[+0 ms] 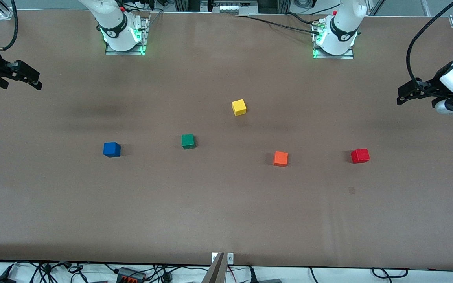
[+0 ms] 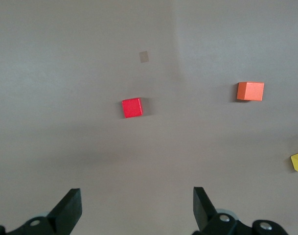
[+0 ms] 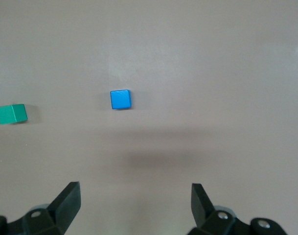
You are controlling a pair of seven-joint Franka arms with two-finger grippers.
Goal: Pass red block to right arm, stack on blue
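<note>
The red block (image 1: 360, 155) sits on the brown table toward the left arm's end; it also shows in the left wrist view (image 2: 132, 107). The blue block (image 1: 111, 149) sits toward the right arm's end; it also shows in the right wrist view (image 3: 120, 99). My left gripper (image 1: 403, 96) hangs open and empty in the air at the left arm's end of the table, apart from the red block; its fingers stand wide in its wrist view (image 2: 137, 208). My right gripper (image 1: 34, 80) hangs open and empty at the right arm's end, apart from the blue block (image 3: 135, 205).
A green block (image 1: 188, 141), a yellow block (image 1: 239, 107) and an orange block (image 1: 280, 158) lie on the table between the blue and red blocks. The orange block (image 2: 250, 91) lies well apart from the red one. Cables run along the table's near edge.
</note>
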